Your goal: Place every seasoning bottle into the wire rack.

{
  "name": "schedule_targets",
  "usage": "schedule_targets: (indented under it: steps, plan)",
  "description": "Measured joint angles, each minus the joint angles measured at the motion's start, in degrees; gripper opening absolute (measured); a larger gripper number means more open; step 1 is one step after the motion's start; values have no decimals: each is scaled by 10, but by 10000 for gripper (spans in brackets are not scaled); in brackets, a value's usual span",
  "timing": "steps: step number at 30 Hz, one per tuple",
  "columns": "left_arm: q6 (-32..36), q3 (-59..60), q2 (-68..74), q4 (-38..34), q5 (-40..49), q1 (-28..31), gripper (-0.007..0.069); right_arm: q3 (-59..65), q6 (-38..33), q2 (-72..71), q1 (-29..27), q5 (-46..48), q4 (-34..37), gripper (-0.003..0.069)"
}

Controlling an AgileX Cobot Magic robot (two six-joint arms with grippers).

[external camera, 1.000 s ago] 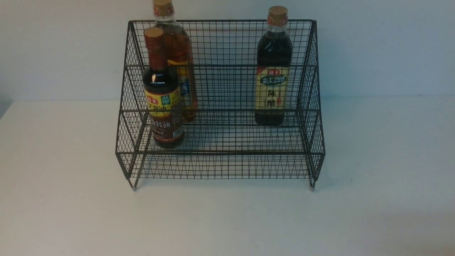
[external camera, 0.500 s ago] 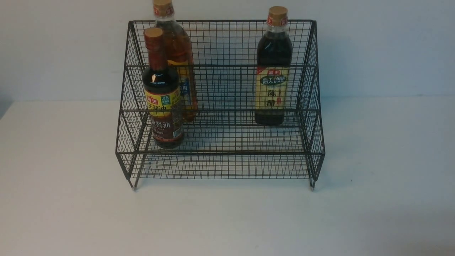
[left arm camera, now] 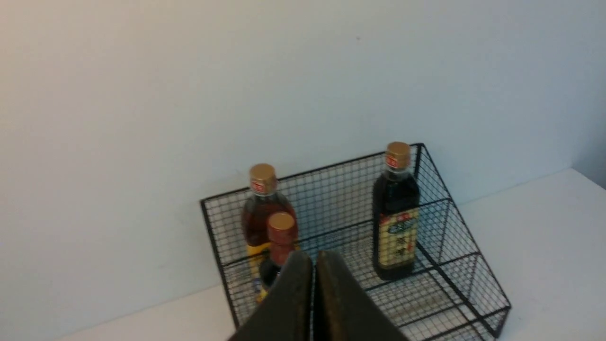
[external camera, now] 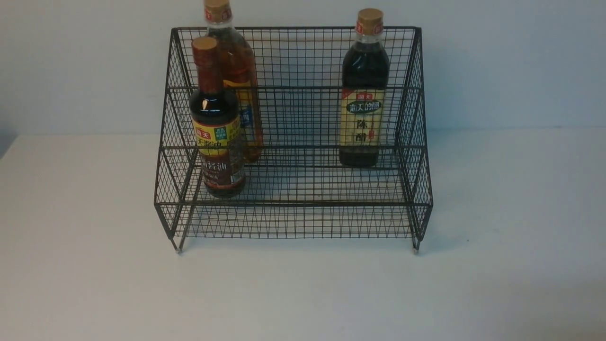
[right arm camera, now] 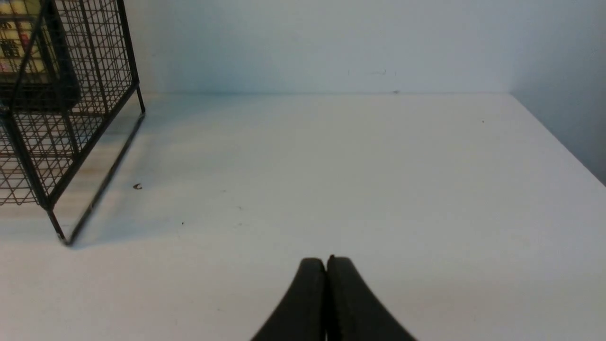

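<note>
The black wire rack (external camera: 293, 222) stands on the white table against the wall. On its lower tier at the left stands the dark round red-necked bottle (external camera: 215, 123). Behind it on the upper tier is the large amber bottle (external camera: 239, 61), and the dark squarish bottle with the cream label (external camera: 363, 94) stands upright at the upper right. Neither arm shows in the front view. My left gripper (left arm camera: 313, 258) is shut and empty, looking down at the rack (left arm camera: 473, 284) from a distance. My right gripper (right arm camera: 325, 261) is shut and empty over bare table, right of the rack (right arm camera: 71, 156).
The white table (external camera: 303, 293) stretches in front of and to both sides of the rack. A pale wall runs close behind it. A corner wall (right arm camera: 568, 71) closes off the table's right end in the right wrist view.
</note>
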Motion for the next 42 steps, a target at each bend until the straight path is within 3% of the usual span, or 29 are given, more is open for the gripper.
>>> schedule_targets:
  steps: [6,13,14,17,23,28,42]
  plan:
    - [0,134,-108,51,-49,20,-5,0,0,0,0,0,0,-15]
    - [0,529,-350,50,-270,98,-5,0,0,0,0,0,0,-15]
    - [0,541,-357,50,-279,104,-5,0,0,0,0,0,0,-15]
    - [0,753,-477,42,-397,147,-5,0,0,0,0,1,0,-15]
    - [0,956,-507,19,-494,199,-4,0,0,0,0,1,-1,-15]
    - [3,994,-507,-6,-482,227,-4,0,0,0,0,1,-1,-15]
    - [5,995,-507,-23,-441,231,-4,0,0,0,0,1,-1,-15]
